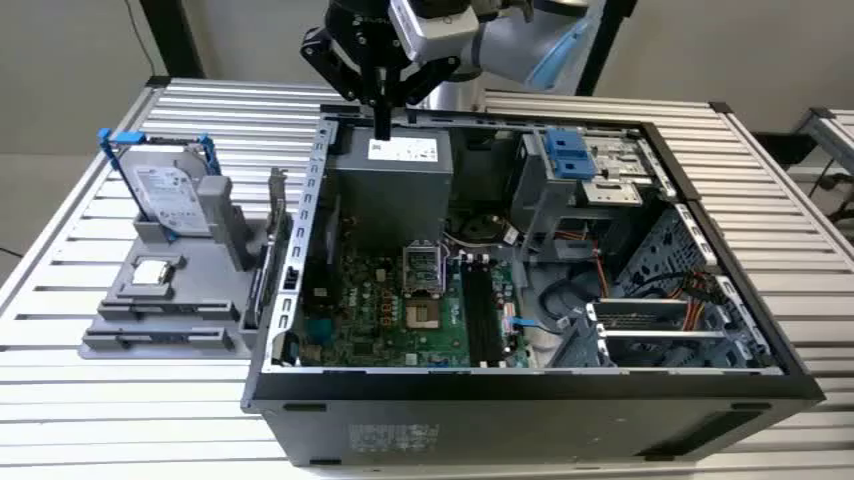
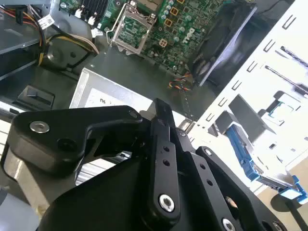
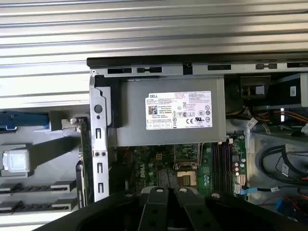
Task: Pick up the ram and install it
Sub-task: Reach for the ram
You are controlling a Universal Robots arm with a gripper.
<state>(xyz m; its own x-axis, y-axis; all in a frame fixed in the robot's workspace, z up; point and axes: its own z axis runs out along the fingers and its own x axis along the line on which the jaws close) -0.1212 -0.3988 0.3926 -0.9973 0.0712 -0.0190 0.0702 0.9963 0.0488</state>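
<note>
One gripper (image 1: 383,130) hangs fingers-down over the one grey power supply (image 1: 394,175) at the back of the open PC case (image 1: 534,385). In the exterior view the fingers are pressed together with nothing between them, so it carries no ram. The tips sit just above the supply's labelled top face, and I can't tell if they touch it. Inside the case there's one green motherboard (image 1: 380,305) with one CPU socket (image 1: 420,290). Beside it, toward the exterior view's right, is a bank of long black memory slots (image 1: 477,310); I can't count them and see no stick seated in them. One grey fixture (image 1: 230,250) sits on the slatted bench (image 1: 134,420) just beside the case, on the exterior view's left. It holds one silver hard drive (image 1: 171,195) upright in a blue frame, one upright card (image 1: 278,195) with a grey metal bracket next to the case wall, and one small silver square part (image 1: 155,270). As for the ram (image 1: 167,338), I can't make it out; the fixture's front slots look empty.
</note>
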